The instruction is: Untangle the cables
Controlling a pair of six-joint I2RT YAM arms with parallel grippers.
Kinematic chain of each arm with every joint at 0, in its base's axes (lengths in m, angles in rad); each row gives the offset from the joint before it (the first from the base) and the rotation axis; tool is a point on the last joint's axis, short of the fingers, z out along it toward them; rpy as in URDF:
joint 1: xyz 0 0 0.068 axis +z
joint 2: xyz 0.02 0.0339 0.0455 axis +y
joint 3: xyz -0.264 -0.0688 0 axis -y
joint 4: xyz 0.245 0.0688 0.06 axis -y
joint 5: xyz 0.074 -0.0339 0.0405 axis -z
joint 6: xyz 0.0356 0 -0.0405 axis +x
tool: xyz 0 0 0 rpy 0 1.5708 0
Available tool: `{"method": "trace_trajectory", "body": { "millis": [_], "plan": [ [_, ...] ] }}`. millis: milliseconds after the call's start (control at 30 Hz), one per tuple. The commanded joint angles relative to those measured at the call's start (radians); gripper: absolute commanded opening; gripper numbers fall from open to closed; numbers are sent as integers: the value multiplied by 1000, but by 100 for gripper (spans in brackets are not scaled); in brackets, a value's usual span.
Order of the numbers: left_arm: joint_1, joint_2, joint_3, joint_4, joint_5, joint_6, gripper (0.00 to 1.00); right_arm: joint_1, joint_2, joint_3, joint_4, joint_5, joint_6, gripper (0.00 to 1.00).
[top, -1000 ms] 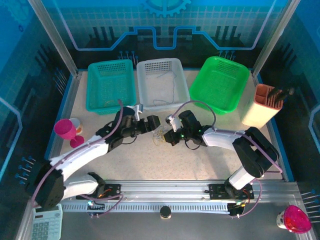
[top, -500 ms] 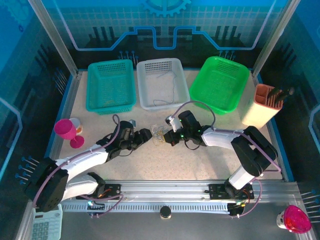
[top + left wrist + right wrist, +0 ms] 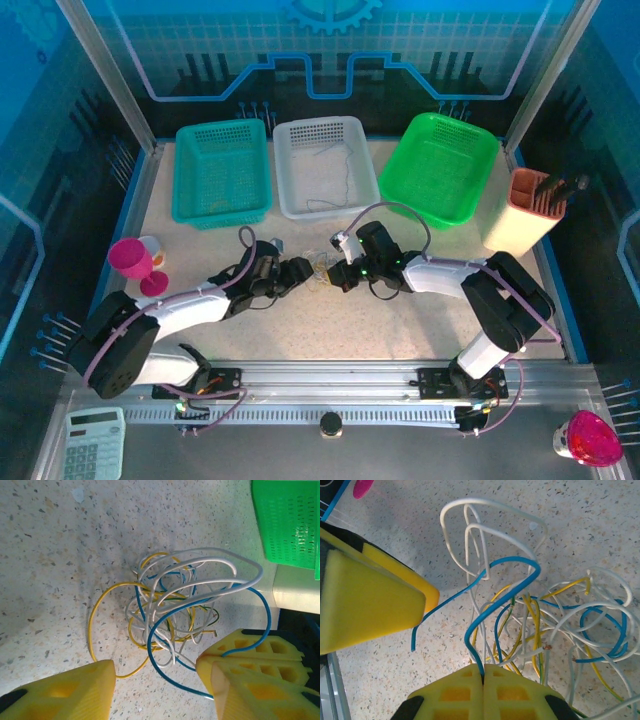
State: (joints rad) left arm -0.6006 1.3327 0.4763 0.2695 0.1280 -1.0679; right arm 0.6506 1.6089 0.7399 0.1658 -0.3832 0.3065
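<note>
**Blue cable pinched on the right, left fingers spread beside the tangle**

The right fingers (image 3: 460, 692) are pressed together and pinch the blue cable (image 3: 502, 592). It rises from their seam in a tall arch and drops to a free end just below the yellow block of the left fingers (image 3: 70, 692). How much of it sits inside the pinch is hidden.

The left fingers stand spread, with bare counter (image 3: 45, 555) between them and nothing clamped. A blue strand runs down to the tip of the right-hand one, but whether it touches is hard to tell. Just above that finger a ribbed yellow block takes in the blue strand, and where one yellow part ends and the other begins is unclear.

The cables (image 3: 175, 610) lie in one small tangle of white, yellow and blue loops on the counter, just beyond the left fingertips. From above the tangle sits between the two sets of fingers, too small there to tell one strand from another. The crossings are too dense to follow which strand lies over which. In the right wrist view the tangle runs off the right and lower edges.

Further out in the left wrist view, a green basket (image 3: 290, 520) is cut off by the frame. A white basket (image 3: 290, 195) at the back holds a thin wire (image 3: 345, 172), well apart from the tangle.
</note>
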Motion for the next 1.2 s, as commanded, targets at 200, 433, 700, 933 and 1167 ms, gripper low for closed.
{"method": "trace_trajectory", "body": {
  "millis": [200, 433, 700, 933, 1167],
  "plan": [
    [-12, 54, 43, 74, 6, -13, 39, -8, 9, 1, 44, -35, 28, 0],
    [-12, -16, 52, 25, -10, -7, 0, -9, 8, 3, 32, -22, 24, 0],
    [-9, -158, 161, -206, 18, 83, 0, -17, 8, 2, -10, 34, 15, 19],
    [-6, -160, 260, -296, 76, 136, 0, -23, -161, -41, -122, 102, -26, 53],
    [-3, -139, 298, -292, 105, 136, 0, -29, -259, -14, -180, 151, -71, 64]
  ]
}}
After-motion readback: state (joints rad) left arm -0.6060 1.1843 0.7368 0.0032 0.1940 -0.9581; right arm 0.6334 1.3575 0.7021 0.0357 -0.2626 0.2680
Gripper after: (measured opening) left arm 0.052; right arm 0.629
